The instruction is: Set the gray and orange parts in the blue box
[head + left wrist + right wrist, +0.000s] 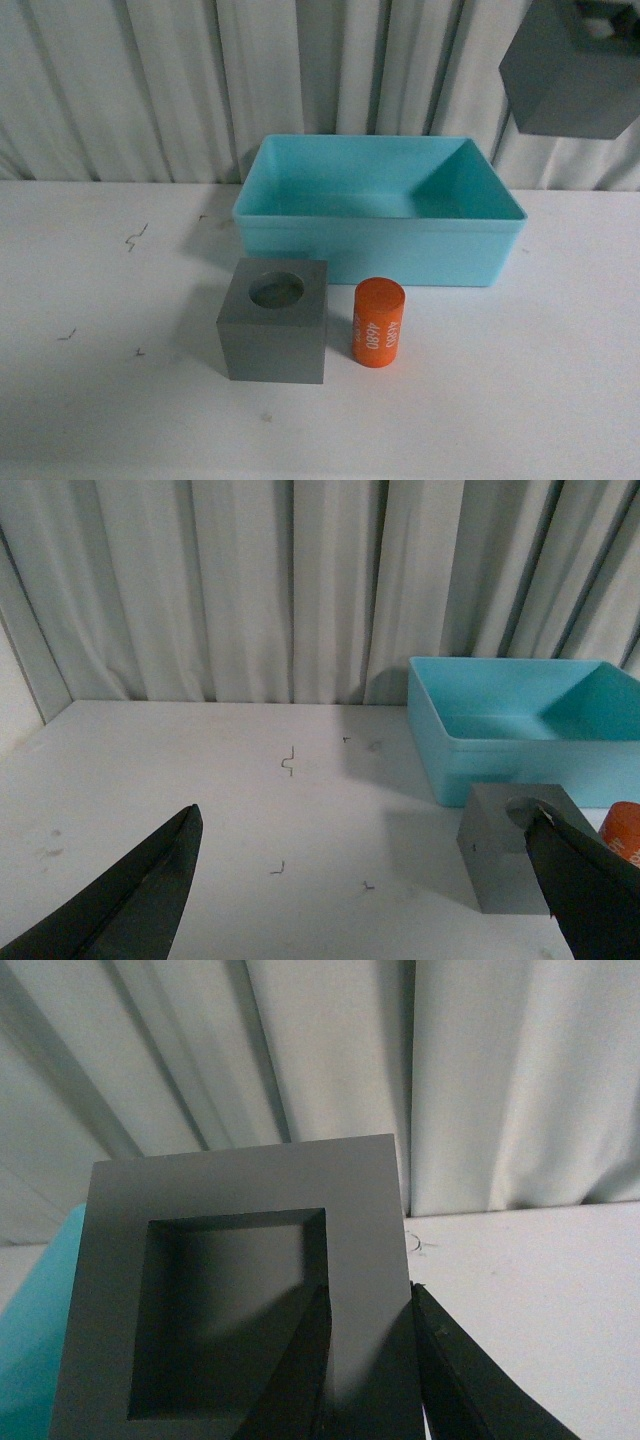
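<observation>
The blue box (380, 245) stands open on the white table. In front of it sit a gray cube with a round hole (273, 320) and an orange cylinder (377, 322) with white digits. The gray cube with the square hole (570, 70) hangs high at the right, above and right of the box. My right gripper (368, 1295) is shut on one wall of this cube (240, 1290), one finger inside the hole. My left gripper (365, 830) is open and empty, high over the table left of the round-hole cube (520, 865). The box (520, 730) shows beyond it.
A pleated white curtain (200, 80) hangs right behind the table. Small dark scratch marks (135, 237) dot the tabletop left of the box. The orange cylinder's edge (625, 830) shows at the left wrist view's border.
</observation>
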You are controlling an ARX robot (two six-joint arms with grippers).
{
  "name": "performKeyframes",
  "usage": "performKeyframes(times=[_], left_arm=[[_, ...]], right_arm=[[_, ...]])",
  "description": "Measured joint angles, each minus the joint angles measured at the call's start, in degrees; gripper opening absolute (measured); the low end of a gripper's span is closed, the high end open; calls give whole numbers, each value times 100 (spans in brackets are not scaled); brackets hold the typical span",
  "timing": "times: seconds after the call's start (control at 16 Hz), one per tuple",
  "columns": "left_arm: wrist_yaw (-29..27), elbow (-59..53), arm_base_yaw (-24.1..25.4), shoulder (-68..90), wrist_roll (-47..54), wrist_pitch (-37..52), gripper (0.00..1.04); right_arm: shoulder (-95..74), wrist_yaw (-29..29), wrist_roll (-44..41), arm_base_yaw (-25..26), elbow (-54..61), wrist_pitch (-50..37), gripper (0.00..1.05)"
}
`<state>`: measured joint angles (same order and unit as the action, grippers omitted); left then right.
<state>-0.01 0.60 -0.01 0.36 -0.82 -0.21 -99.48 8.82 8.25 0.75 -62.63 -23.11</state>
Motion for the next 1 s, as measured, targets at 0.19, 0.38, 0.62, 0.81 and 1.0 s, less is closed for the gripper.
performKeyframes(times=[0.19,0.38,0.62,0.81,1.0], left_arm=[[2,0,0,0,2,0,98],[0,0,0,0,0,0,98],[0,0,0,0,0,0,98],[2,0,0,0,2,2,98],[0,0,0,0,0,0,98]], right_arm=[[-758,-92,11,-118,-544,-201,18],[-1130,-109,175,-315,-693,-396,18],[-1576,-170,293,-505,-750,-391,18],[-1663,-212,319,-531,-774,-387,18],[-1919,-328,332,-562,-992,-396,18]])
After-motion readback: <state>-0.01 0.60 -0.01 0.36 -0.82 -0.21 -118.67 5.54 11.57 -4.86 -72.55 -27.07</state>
